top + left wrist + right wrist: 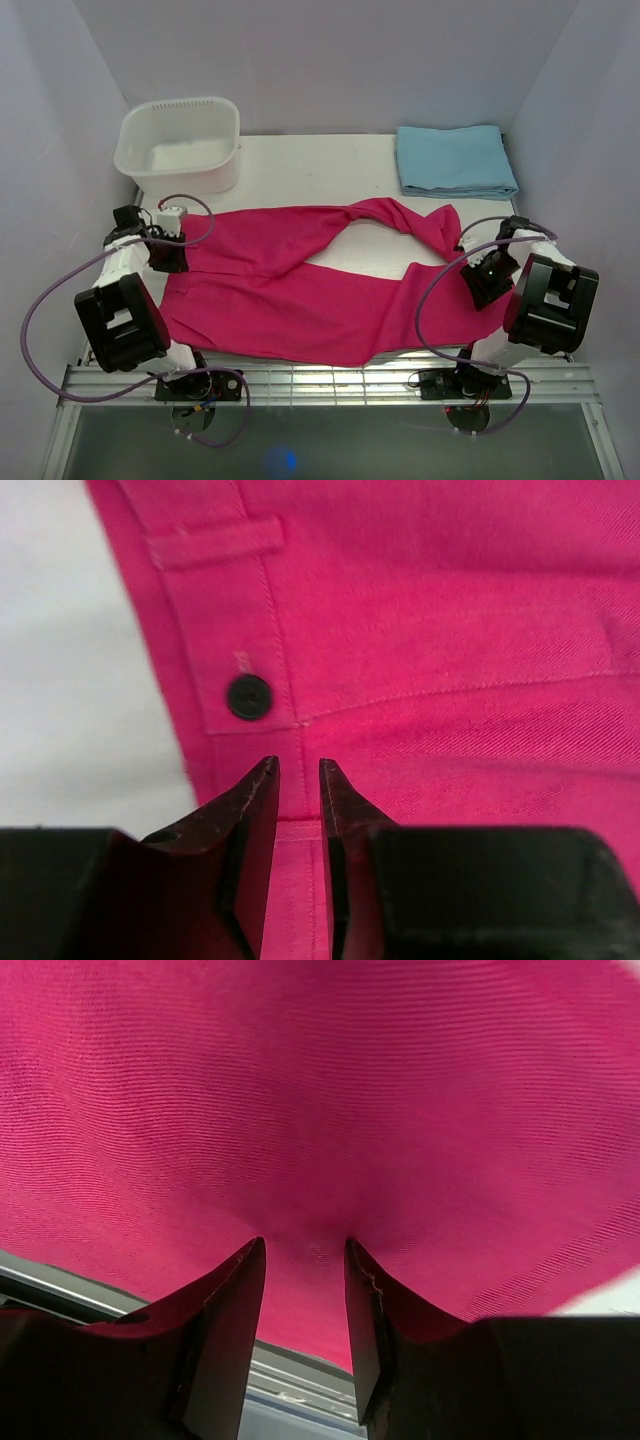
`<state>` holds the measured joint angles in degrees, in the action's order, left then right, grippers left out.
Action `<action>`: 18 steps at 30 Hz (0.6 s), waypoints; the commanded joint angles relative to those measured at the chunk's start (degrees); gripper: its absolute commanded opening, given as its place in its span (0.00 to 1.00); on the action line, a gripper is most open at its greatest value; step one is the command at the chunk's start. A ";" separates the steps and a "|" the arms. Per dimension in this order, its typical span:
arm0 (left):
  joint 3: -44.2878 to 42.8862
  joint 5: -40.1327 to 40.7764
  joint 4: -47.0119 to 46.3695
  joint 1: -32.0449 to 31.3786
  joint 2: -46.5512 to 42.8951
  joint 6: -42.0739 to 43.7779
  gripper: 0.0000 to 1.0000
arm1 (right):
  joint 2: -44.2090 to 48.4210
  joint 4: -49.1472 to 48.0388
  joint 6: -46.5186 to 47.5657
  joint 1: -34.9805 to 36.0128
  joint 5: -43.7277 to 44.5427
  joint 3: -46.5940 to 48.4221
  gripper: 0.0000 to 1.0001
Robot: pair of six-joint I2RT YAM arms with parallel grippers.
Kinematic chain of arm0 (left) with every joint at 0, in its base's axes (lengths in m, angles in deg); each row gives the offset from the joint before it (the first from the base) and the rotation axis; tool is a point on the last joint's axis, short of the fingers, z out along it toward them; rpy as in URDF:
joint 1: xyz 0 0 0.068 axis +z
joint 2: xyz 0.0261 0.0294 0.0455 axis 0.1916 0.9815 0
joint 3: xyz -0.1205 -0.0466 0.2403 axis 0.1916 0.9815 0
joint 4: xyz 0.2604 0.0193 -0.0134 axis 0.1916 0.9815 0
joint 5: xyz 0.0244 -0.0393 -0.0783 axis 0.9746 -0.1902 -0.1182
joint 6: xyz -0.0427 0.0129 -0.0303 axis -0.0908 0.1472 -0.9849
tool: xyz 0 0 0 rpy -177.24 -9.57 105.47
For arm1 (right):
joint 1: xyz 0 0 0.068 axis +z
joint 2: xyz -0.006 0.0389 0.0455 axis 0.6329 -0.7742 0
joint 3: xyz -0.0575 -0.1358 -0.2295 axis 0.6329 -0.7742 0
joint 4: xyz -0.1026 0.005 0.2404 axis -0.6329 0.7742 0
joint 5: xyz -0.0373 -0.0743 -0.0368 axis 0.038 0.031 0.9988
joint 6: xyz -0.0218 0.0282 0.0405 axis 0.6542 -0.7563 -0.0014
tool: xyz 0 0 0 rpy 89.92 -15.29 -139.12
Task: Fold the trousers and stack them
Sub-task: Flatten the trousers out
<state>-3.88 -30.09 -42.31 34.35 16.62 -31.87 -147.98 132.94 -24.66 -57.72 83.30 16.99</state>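
Observation:
The magenta-pink trousers (300, 290) lie spread across the table, waist at the left and legs running right, with the far leg twisted near its end. My left gripper (168, 245) is at the waist edge. In the left wrist view the left gripper (298, 765) stands open by a narrow gap over the waistband (450, 630), just below a dark button (249, 696). My right gripper (478, 272) is at the leg ends. Seen from the right wrist, the right gripper (305, 1245) is open, its tips against puckered pink fabric (320, 1090).
A white plastic basin (180, 145) stands at the back left. A folded light blue cloth (455, 160) lies at the back right. The white table (300, 170) shows behind the trousers, and a metal rack (330, 385) runs along the near edge by the arm bases.

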 commanded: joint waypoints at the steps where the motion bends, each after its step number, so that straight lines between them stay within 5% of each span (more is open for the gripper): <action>1: 3.11 3.86 -1.53 -0.63 4.31 -1.94 0.31 | -3.18 -2.81 -2.15 0.53 1.93 -3.67 0.43; 10: -1.80 13.81 -6.99 2.96 15.58 -9.95 0.15 | -12.59 -10.91 -6.89 1.93 4.67 0.97 0.39; 18: -10.59 12.34 -4.27 8.15 18.14 -6.01 0.15 | -9.54 -2.48 -6.72 3.96 -5.87 9.94 0.43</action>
<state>-13.32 -21.56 -45.57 41.30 34.83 -40.81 -158.27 137.81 -33.16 -54.34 85.90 23.70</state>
